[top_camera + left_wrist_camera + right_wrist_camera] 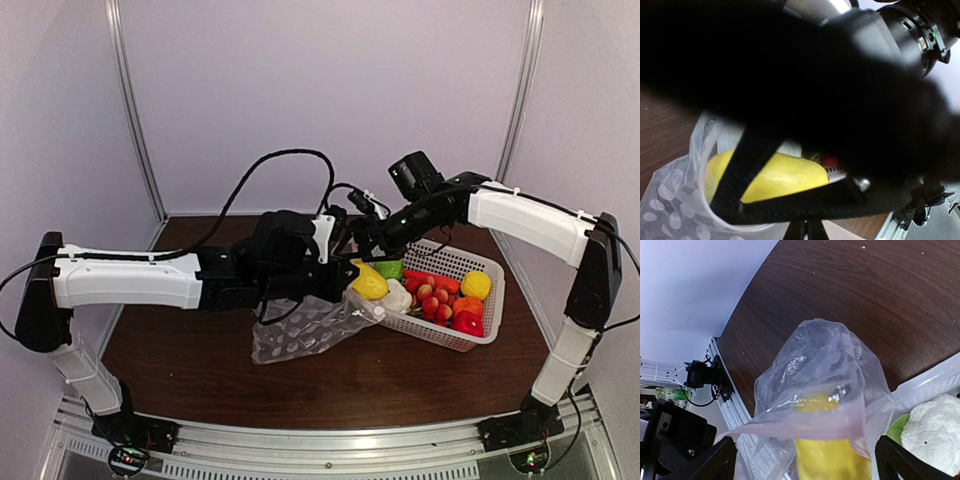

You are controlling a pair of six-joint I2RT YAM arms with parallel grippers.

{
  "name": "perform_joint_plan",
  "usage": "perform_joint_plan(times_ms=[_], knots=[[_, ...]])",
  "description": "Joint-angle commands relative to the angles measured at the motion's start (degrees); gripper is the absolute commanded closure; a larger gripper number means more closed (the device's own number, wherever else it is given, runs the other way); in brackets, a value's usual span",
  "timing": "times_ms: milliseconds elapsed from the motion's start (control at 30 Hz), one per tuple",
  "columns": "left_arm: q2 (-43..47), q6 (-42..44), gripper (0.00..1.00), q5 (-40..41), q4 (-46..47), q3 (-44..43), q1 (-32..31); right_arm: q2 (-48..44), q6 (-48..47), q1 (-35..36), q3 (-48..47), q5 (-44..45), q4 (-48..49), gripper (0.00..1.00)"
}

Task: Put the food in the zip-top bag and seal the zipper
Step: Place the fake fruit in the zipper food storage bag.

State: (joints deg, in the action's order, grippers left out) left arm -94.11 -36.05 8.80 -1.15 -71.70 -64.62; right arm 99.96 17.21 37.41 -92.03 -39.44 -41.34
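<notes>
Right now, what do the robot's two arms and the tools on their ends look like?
Both the left arm and the right arm have boxy white shells over their long links, joined by rounded black joints. Thin black cables loop off them in arcs. The left tool is black with a white piece; the right tool has two flat black fingers.

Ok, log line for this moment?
left pincer: shut on zip-top bag | right pincer: open | yellow piece: partway into bag mouth
</notes>
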Motion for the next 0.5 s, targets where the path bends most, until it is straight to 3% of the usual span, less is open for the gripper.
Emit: perform_joint_plan(times_ms=[0,233,467], knots=[[0.2,1.2,1.0,3.8,0.0,-1.6,0.0,-3.8,2.1,0.7,2.1,-6.7,2.2,0.0],[3.7,2.7,1.0,7.0,1.7,1.3,0.0,-7.4,-0.5,-0.5,1.6,-6.6,1.3,0.0],[7.0,5.3,1.0,9.1,3.6,3.0,0.0,-11.6,-7.5,-2.1,2.3,7.7,-1.3,0.06]])
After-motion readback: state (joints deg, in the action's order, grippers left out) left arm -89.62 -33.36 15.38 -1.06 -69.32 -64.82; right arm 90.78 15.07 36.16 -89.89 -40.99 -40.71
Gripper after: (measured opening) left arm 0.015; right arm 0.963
